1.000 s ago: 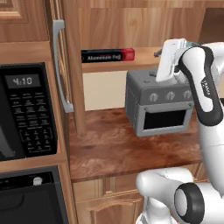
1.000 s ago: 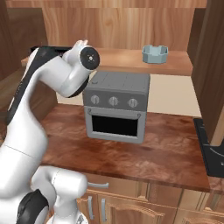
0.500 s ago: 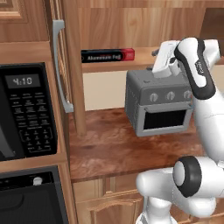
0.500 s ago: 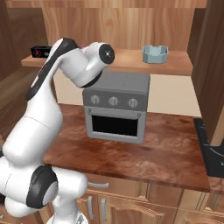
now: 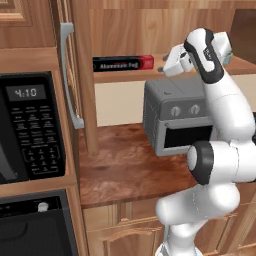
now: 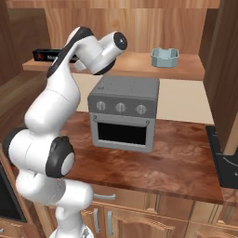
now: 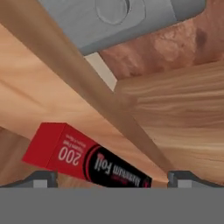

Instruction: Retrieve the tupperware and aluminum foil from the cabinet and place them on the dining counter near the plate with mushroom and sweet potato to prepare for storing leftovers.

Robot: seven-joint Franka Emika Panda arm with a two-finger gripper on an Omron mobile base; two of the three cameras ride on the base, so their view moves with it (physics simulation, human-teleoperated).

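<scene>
Aluminum foil (image 5: 123, 64): a long slim black carton with a red end and white lettering, lying flat on the cabinet shelf (image 5: 130, 75) just ahead of the gripper (image 5: 164, 68), whose jaws stand spread and empty. Compared with a second earlier, the gripper has swung along the shelf toward the carton's red end, away from the pale blue tupperware (image 6: 164, 57) behind it.
</scene>
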